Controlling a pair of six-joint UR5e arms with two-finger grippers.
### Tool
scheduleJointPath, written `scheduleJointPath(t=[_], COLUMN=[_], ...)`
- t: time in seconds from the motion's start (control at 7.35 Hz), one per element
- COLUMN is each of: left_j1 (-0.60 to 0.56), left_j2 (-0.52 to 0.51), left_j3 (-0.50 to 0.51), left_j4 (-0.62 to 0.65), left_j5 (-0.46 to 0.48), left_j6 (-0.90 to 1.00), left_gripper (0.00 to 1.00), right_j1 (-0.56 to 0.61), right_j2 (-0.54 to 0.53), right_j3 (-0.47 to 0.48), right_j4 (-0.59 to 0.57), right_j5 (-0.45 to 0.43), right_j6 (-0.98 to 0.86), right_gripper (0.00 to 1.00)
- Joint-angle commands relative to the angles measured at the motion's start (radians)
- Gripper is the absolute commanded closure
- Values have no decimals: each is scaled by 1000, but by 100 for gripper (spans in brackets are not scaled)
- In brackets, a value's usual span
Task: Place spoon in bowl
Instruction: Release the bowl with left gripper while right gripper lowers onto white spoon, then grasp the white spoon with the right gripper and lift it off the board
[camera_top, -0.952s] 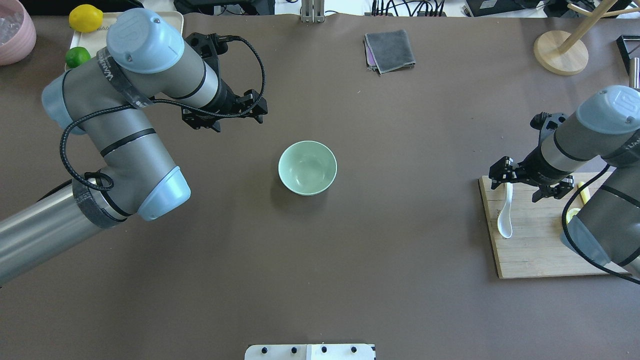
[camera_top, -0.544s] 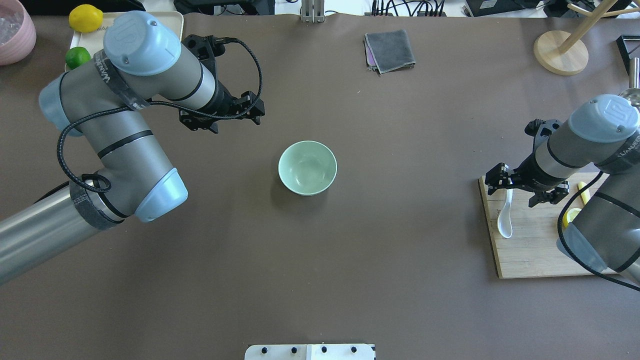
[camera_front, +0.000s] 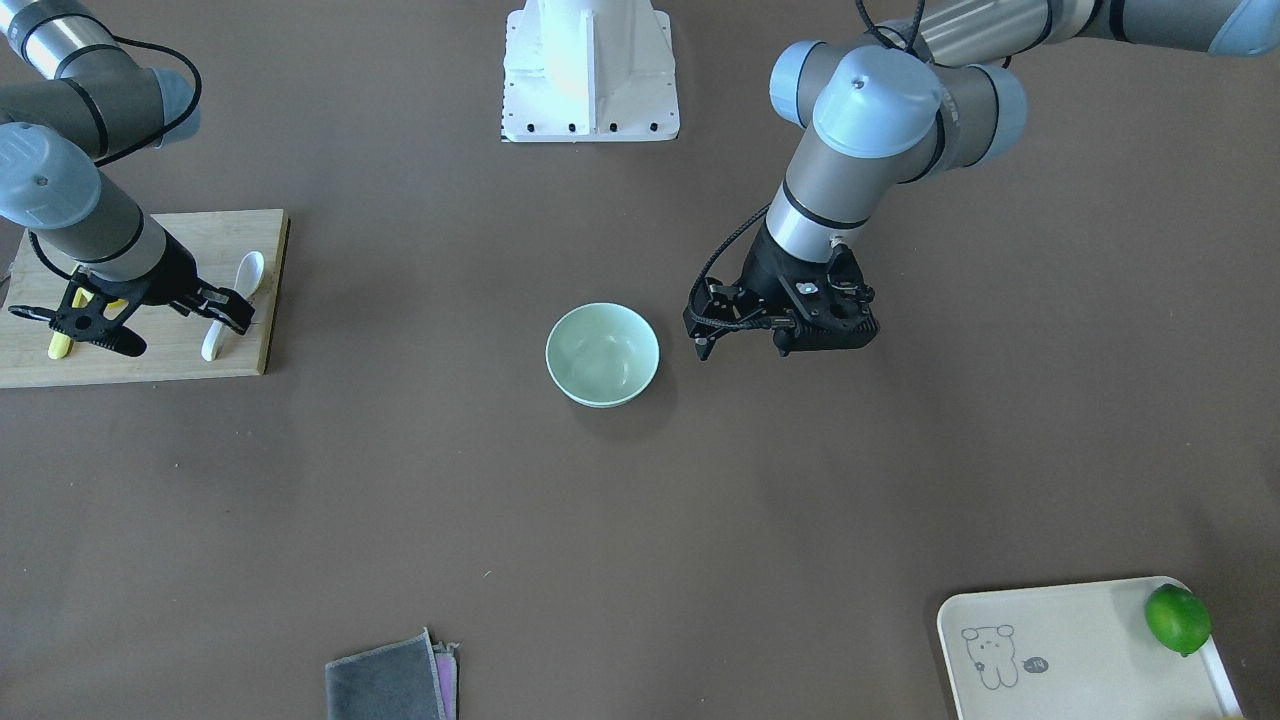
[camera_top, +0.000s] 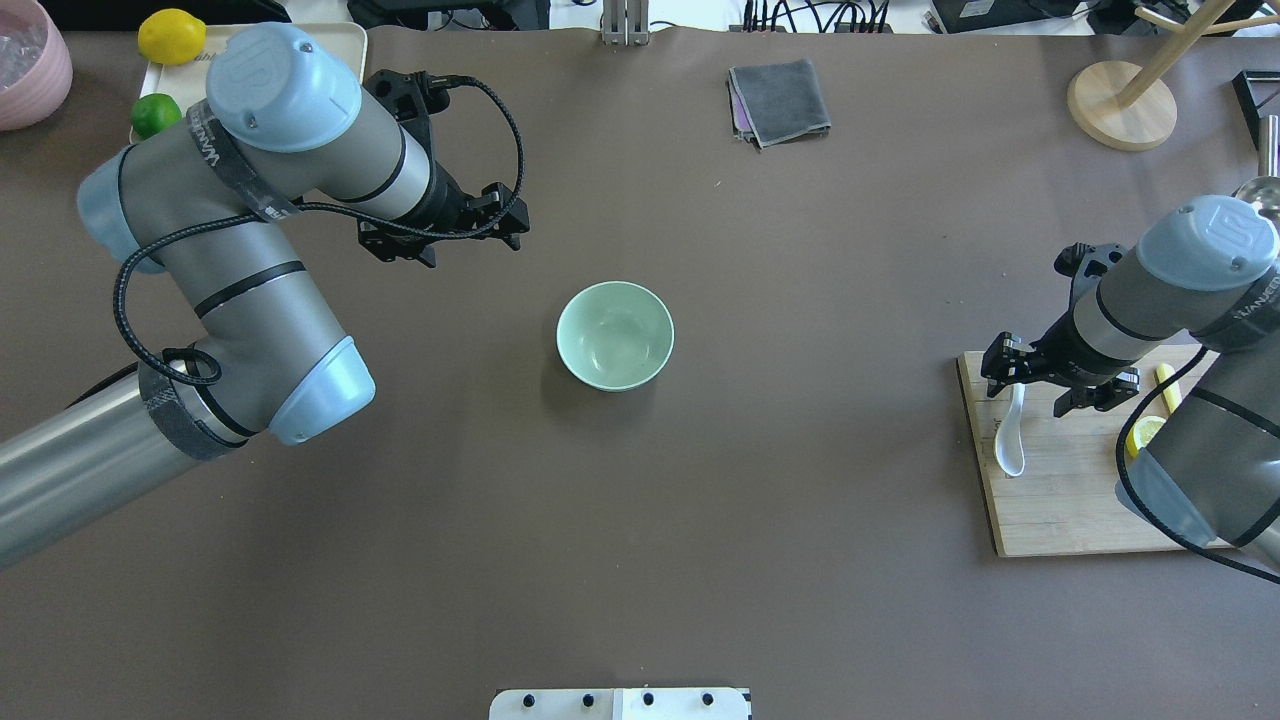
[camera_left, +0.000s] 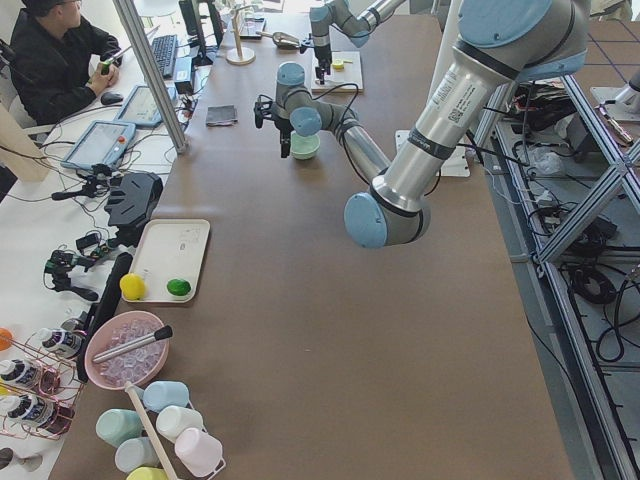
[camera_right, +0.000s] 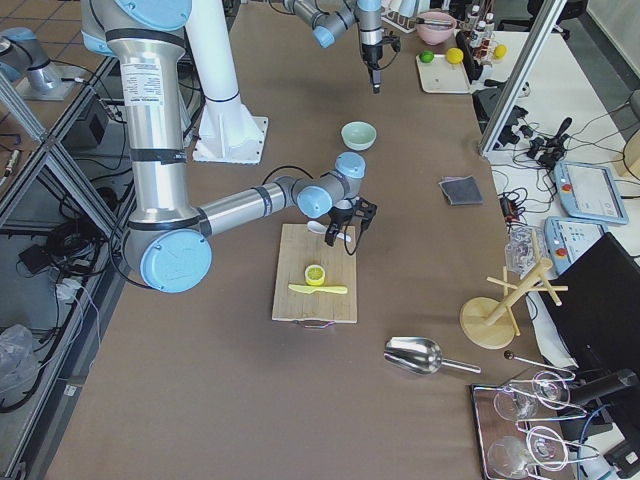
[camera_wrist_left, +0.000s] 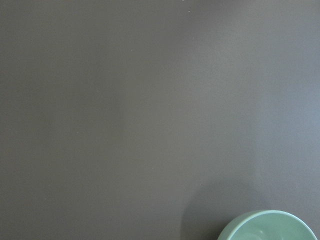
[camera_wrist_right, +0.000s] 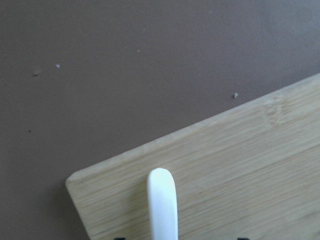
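– While the right gripper (camera_top: 1045, 385) hangs over the spoon (camera_top: 1011, 445), jaws apart astride its handle, what might fail?
– Closing off-centre. That slick curved handle could skid across the wooden board (camera_top: 1060, 510) by the desk's right edge, or pivot loose mid-carry, short of the bowl (camera_top: 615, 335) at mid-desk.
– And the left gripper (camera_top: 445, 232)?
– It hovers near the bowl, jaws seemingly apart.
– Anything unclear?
– The right wrist view cuts off the scoop, and I can't judge the jaws' height above the handle.
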Motion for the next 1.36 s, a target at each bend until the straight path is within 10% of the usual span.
scheduleJointPath(t=[0.0, 0.14, 0.82, 1.22], left_j1=[-1, -1, -25, -199], left_j2=[0, 0, 3, 191], left_j3=[1, 2, 0, -95], left_j4=[0, 0, 0, 2], left_j5=[-1, -1, -8, -37], left_j6=[1, 1, 42, 396], left_gripper=[2, 2, 2, 1], right_j1=[-1, -1, 79, 107], right_j2=[1, 3, 29, 220], right_j3=[-1, -1, 129, 145], right_j4=[0, 0, -3, -11], right_j5=[-1, -1, 93, 103], right_j6=[7, 7, 10, 4], right_gripper=[80, 100, 100, 100])
